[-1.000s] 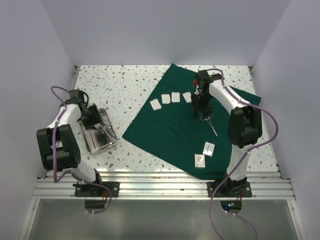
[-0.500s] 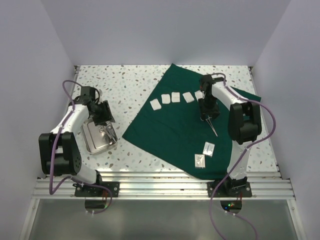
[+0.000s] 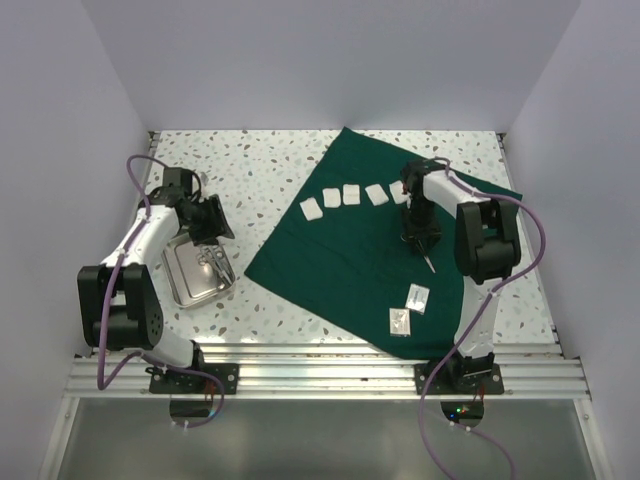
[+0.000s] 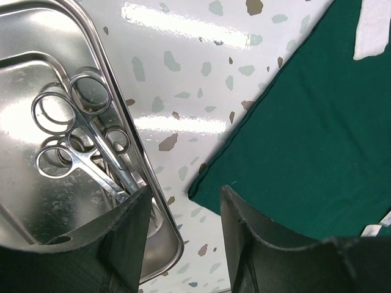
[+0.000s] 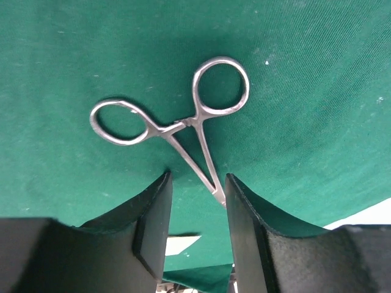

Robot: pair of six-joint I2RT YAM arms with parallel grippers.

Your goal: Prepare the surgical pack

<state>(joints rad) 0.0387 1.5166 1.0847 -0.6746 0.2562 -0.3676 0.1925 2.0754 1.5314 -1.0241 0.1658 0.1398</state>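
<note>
The dark green cloth (image 3: 340, 250) lies flat and skewed on the table, with a row of white gauze squares (image 3: 342, 197) on its far part. A pair of silver forceps (image 5: 183, 128) lies on the cloth (image 5: 305, 91). My right gripper (image 5: 197, 178) stands open low over it, and the forceps' thin tip runs between the fingers without being clamped. The shiny steel tray (image 3: 185, 278) sits on the bare table at the left, holding ring-handled instruments (image 4: 85, 137). My left gripper (image 4: 184, 192) is open and empty, hovering by the tray's far right corner, short of the cloth.
Two small white packets (image 3: 410, 308) lie on the cloth's near corner. The table is speckled white terrazzo (image 3: 250, 170), walled on three sides. One gauze square (image 4: 376, 30) shows at the top right of the left wrist view.
My left gripper has left the tray's inside and swung right toward the cloth. My right gripper has come nearer along the cloth to the forceps, its jaws narrowing slightly.
</note>
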